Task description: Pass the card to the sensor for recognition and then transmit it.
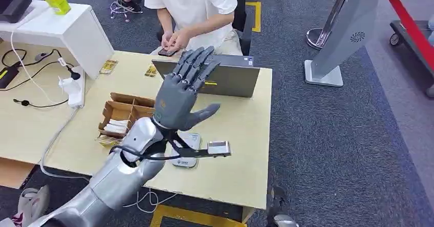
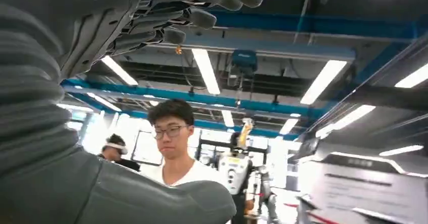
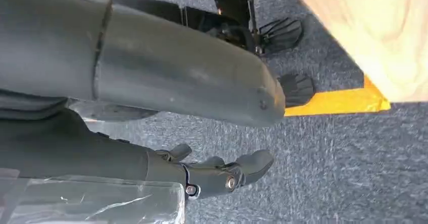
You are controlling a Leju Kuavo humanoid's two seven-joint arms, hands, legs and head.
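Left robot hand: hovering raised above the counter, fingers spread, gripping nothing.
Right robot hand: hanging over the floor, fingers extended, carrying nothing.
Sensor: lying below the left wrist.

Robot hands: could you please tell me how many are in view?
2. The left hand is raised, fingers spread, above the table; the right hand hangs low over the carpet.

Head looks down at table; left wrist upward; right floorward.
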